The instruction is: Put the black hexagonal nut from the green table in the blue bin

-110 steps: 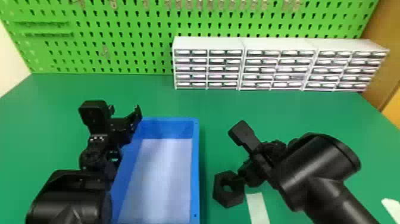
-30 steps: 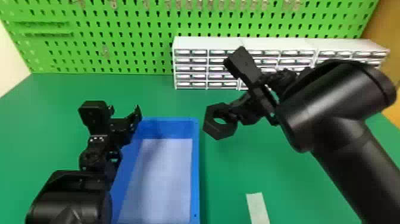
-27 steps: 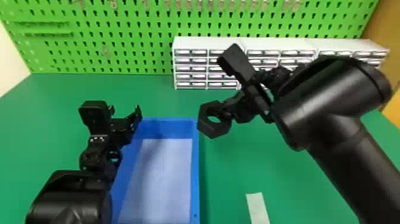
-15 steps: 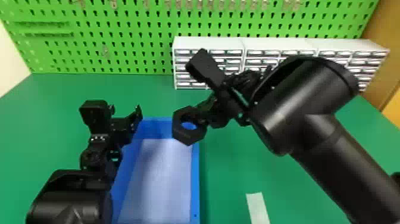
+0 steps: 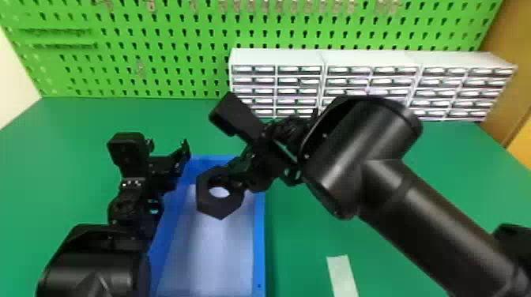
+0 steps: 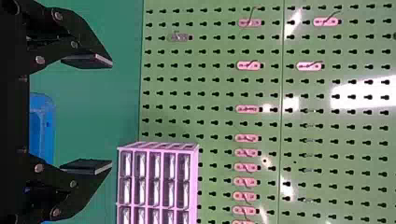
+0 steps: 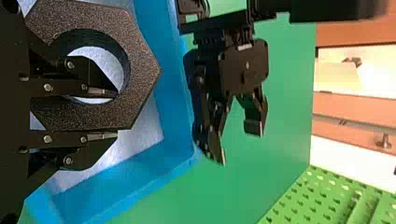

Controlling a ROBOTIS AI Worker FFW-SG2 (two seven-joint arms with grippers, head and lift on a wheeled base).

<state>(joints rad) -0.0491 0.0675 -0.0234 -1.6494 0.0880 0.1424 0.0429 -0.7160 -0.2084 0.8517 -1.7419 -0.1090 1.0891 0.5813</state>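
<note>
Currently | blue bin (image 5: pixel 259 245) beneath black hexagonal nut (image 5: pixel 220 208) | right gripper (image 5: pixel 234 175): jaws gripping nut | left gripper (image 5: pixel 179 161): jaws apart

Workshop: pegboard (image 5: pixel 166 43), small drawers (image 5: pixel 299 80)

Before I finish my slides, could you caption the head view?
Right gripper holding the black hexagonal nut over the blue bin.

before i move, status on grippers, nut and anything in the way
Right gripper clamped on nut, above blue bin. Left gripper open, empty, near bin's far left corner; possible obstruction.
</note>
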